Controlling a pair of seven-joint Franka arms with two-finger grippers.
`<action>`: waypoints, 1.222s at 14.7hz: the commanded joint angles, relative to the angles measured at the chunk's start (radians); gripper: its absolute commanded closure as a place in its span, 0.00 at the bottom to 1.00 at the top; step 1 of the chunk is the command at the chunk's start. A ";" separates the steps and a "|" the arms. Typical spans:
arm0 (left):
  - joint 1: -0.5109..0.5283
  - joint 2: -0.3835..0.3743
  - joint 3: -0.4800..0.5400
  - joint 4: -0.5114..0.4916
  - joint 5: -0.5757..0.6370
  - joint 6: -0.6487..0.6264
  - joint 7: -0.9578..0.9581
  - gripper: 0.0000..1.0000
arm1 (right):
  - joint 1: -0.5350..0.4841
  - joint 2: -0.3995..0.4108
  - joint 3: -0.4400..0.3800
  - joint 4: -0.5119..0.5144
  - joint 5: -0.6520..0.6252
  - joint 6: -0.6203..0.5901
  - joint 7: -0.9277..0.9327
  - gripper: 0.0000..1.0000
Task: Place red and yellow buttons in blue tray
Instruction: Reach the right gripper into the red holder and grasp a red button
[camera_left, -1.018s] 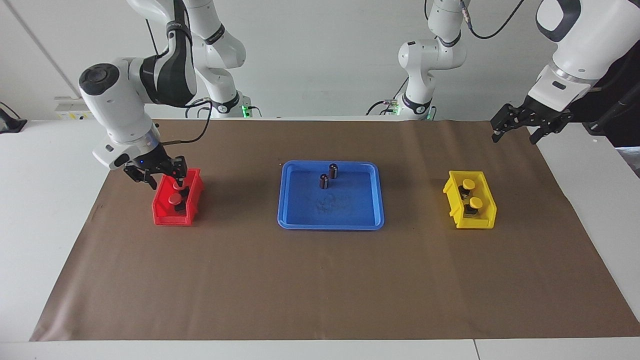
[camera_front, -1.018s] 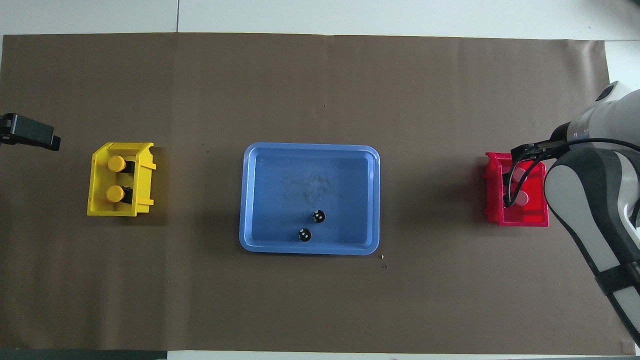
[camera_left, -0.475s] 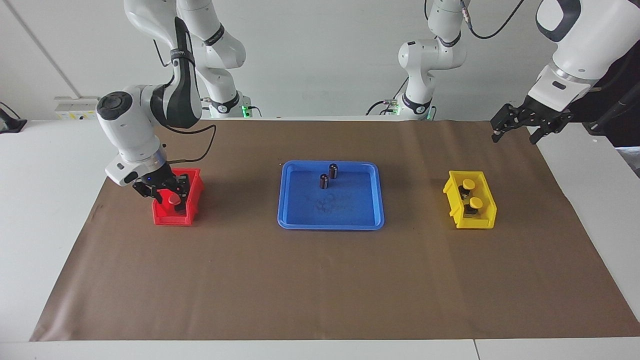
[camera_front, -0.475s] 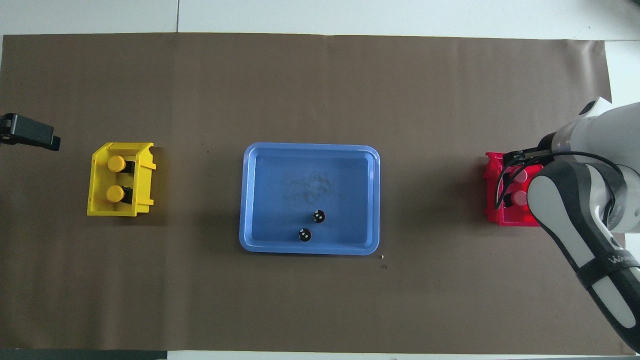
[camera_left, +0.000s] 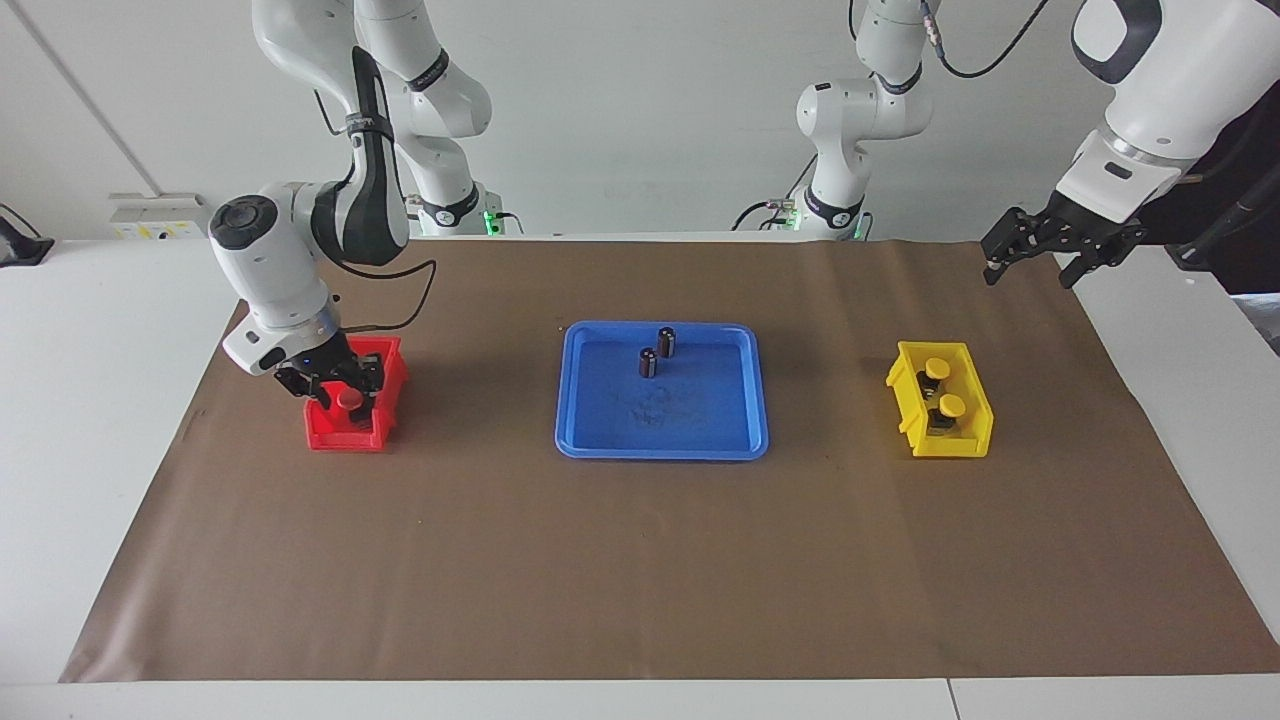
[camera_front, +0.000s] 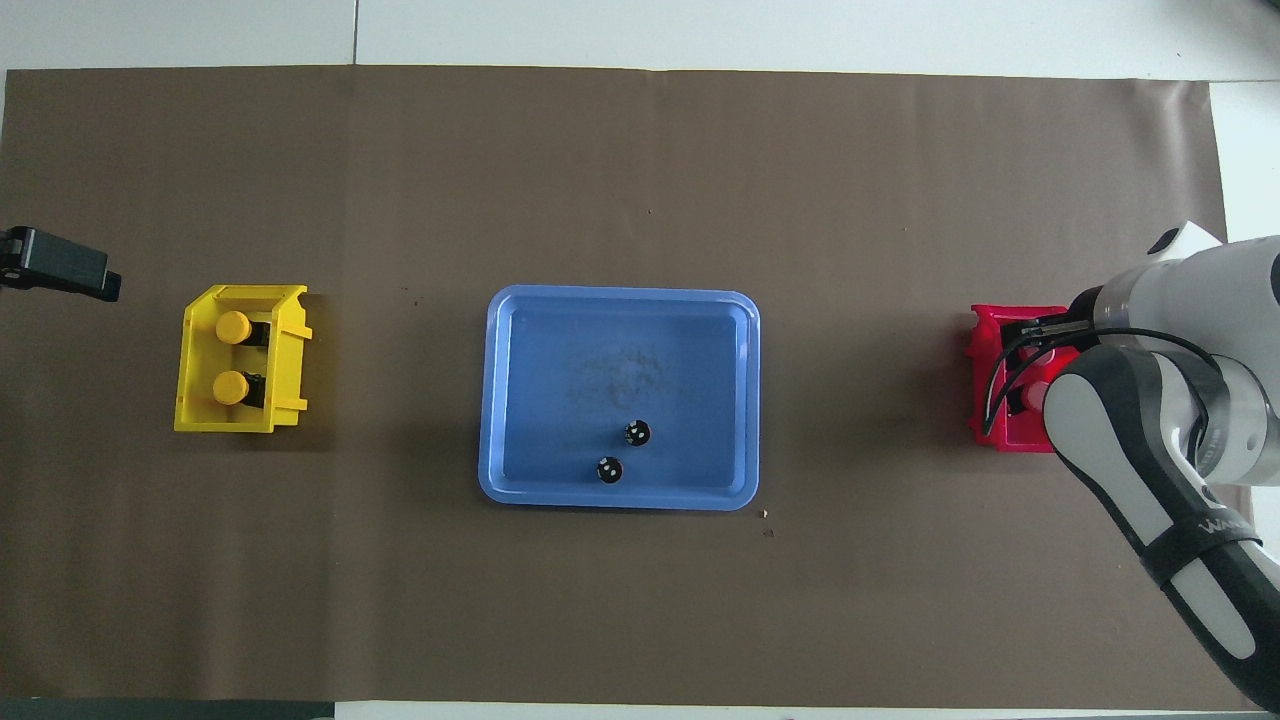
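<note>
The red bin (camera_left: 340, 436) stands at the right arm's end of the mat. My right gripper (camera_left: 338, 388) is lowered into it and stands open, with a red button (camera_left: 348, 398) showing between its fingers. Two yellow buttons (camera_left: 936, 368) (camera_left: 952, 405) sit in the yellow bin (camera_left: 975, 425) at the left arm's end. The blue tray (camera_left: 660, 452) lies between the two bins. My left gripper (camera_left: 1032, 262) waits open and empty in the air over the mat's side edge, near the yellow bin. In the overhead view my right arm covers part of the red bin (camera_front: 985, 350).
Two dark cylinders with silvery tops (camera_left: 666, 342) (camera_left: 648, 362) stand in the blue tray, in the part nearest the robots. A brown mat (camera_left: 640, 560) covers the table, with bare white table around it.
My right gripper has come down from above the red bin into it and shifted a little toward the robots. The left arm has not moved.
</note>
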 joint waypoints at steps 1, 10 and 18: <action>0.003 -0.025 0.002 -0.032 -0.004 0.020 0.004 0.00 | -0.017 -0.028 0.008 -0.032 0.004 0.016 -0.028 0.34; -0.001 -0.025 -0.001 -0.032 -0.004 0.020 0.003 0.00 | -0.032 -0.042 0.009 -0.074 0.004 0.039 -0.068 0.34; 0.005 -0.045 0.003 -0.073 0.002 0.039 0.006 0.00 | -0.029 -0.051 0.009 -0.114 0.004 0.082 -0.068 0.55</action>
